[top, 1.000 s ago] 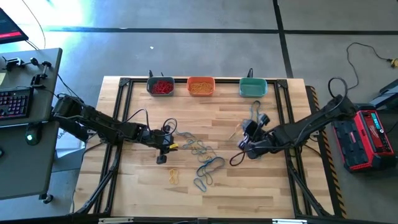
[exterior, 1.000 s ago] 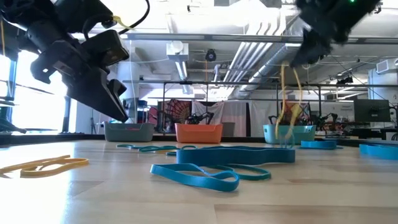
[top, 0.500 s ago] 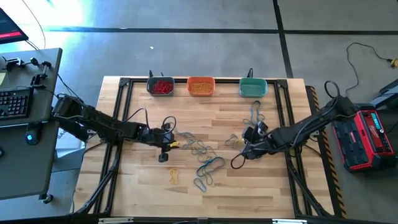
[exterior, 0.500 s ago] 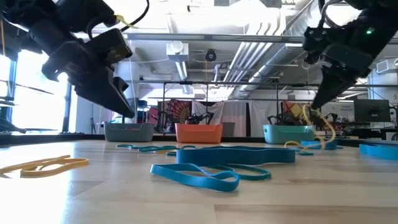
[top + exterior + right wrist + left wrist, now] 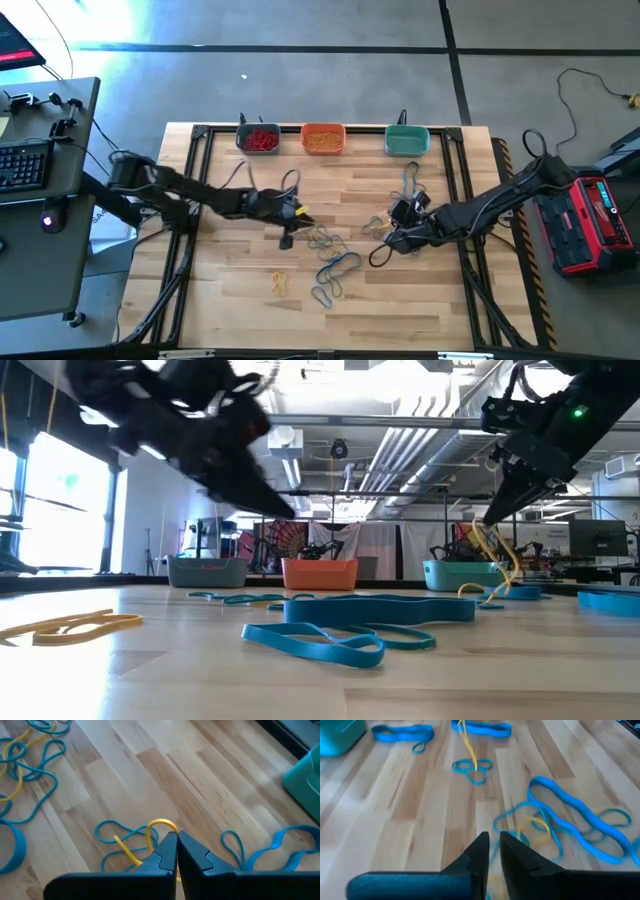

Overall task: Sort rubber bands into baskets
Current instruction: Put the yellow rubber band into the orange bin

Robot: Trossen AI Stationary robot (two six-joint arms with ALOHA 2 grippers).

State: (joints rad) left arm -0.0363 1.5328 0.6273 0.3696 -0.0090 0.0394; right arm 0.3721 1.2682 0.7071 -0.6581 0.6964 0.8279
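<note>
Wooden counter (image 5: 230, 290): 3 baskets (image 5: 322, 139) along the far edge, loose bands (image 5: 332, 268) mid-counter. My right fingers (image 5: 176, 851) pinch a yellow band (image 5: 159, 827) tangled with a blue one (image 5: 112, 832); risk, both lift together. Left fingers (image 5: 493, 851) nearly closed, empty, over the pile.
</note>
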